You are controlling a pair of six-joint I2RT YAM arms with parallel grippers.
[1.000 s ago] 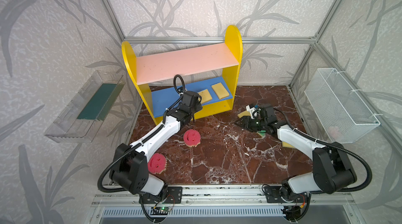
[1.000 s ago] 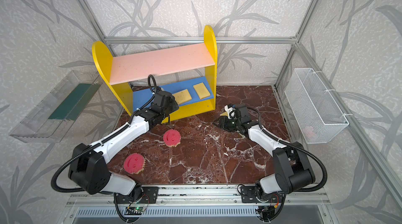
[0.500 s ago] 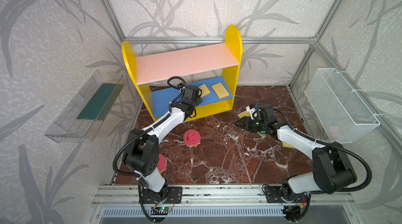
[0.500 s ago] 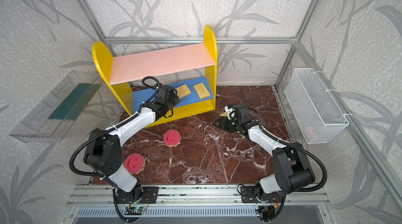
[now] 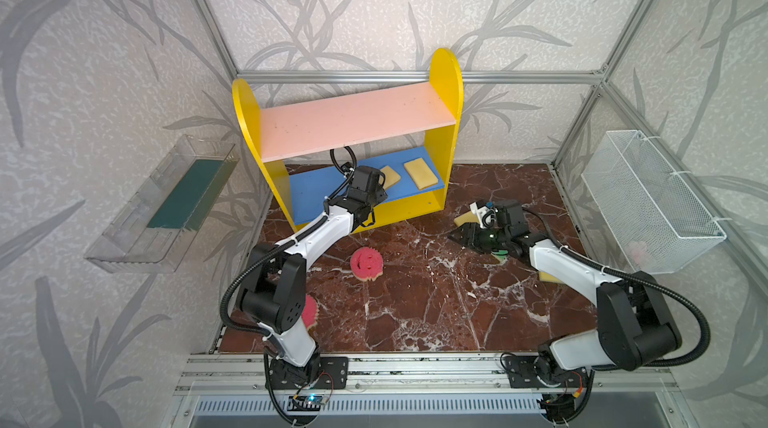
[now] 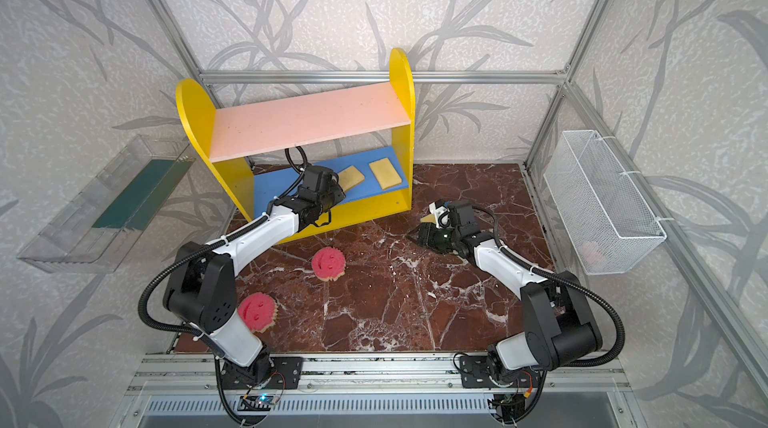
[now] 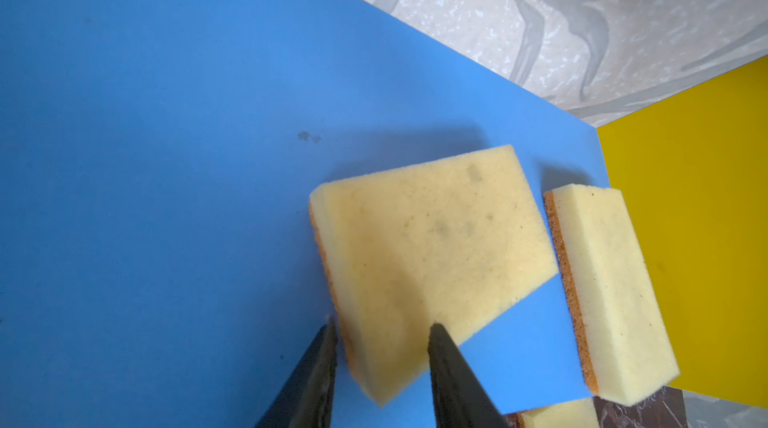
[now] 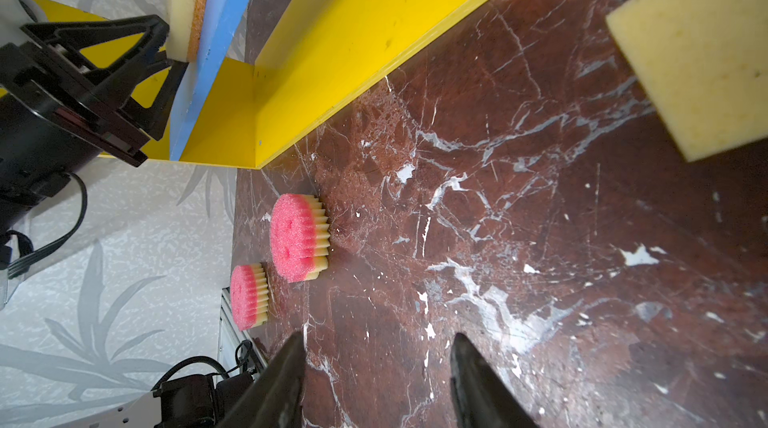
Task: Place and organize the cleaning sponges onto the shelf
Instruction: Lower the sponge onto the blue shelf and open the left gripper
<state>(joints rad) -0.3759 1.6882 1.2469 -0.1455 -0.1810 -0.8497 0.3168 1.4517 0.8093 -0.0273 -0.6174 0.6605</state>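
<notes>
The shelf stands at the back of the red stone worktop, with its pink top board bare and two yellow sponges over its blue middle board. The left arm has reached further in over the blue board than it was a moment ago, and it has brought the near sponge, still tilted, beside the far sponge, close but not touching. The left claw has just begun to let go: its two black tips stand a little apart on either side of the sponge's corner, and I cannot tell if they still pinch it. That likely means this sponge is almost put away, so the arm can soon pull back and fetch another. The right claw has hardly moved. It hangs low over the worktop, partly open, with nothing between its tips, and a loose yellow sponge lies near it. A sponge with a green face peeks out under the right arm. Two round pink sponges are still waiting on the worktop, one in the middle and one by the left arm's base.
</notes>
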